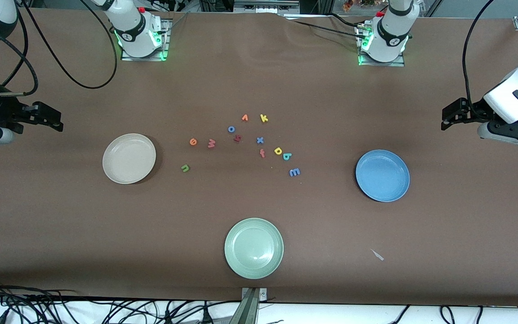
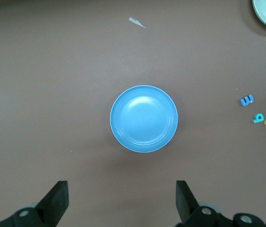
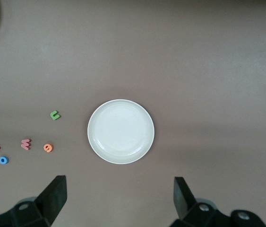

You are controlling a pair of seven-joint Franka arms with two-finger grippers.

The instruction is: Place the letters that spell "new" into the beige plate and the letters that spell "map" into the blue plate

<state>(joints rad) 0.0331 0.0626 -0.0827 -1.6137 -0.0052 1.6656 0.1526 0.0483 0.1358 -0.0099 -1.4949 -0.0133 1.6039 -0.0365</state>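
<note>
Nothing moved yet: n (image 1: 185,168), w (image 1: 211,143), e (image 1: 193,141) lie on the desk beside the beige plate (image 1: 129,158); m (image 1: 294,172), p (image 1: 287,156), a (image 1: 278,150) nearer the blue plate (image 1: 382,175). Both pincers hang wide and empty, left pincer (image 2: 119,201) over the blue plate's end, right pincer (image 3: 118,198) over the beige's. Likely best: right takes the lone n first, dropping straight, fingers astride it, clear of neighbours.

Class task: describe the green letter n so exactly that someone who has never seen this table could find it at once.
Start at the beige plate toward the right arm's end of the table. Beside it, on the side facing the scattered letters, lies the green n. It is the only green letter, and lies nearer the front camera than the orange e and salmon w.
</note>
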